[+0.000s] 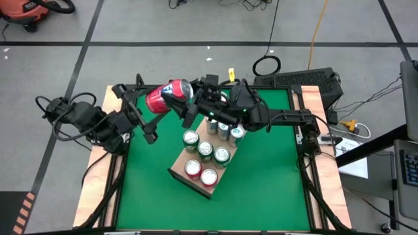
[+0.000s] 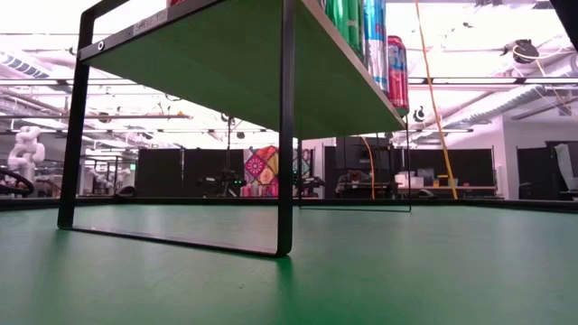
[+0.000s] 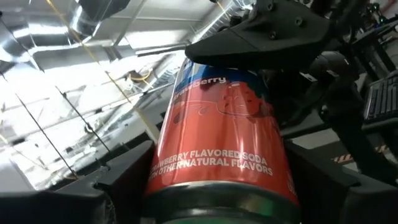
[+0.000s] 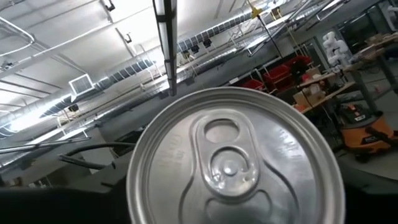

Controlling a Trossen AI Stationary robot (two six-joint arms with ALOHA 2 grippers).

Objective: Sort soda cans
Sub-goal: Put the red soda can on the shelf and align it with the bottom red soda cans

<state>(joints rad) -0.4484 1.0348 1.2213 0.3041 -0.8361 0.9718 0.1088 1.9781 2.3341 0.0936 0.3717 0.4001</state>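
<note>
So the red can [image 1: 163, 96] is up in the air above the green tabletop [image 1: 261, 176], lying on its side between both sets of jaws. The left gripper [image 1: 151, 98] has its jaws clamped around the can's body, and the right gripper [image 1: 191, 98] meets the other end, silver top [image 4: 233, 158] facing right into its wrist camera. The right jaws grip it too. Below the right jaws, the other cans [image 1: 208, 150] stand on a wooden board [image 1: 179, 173].
</note>
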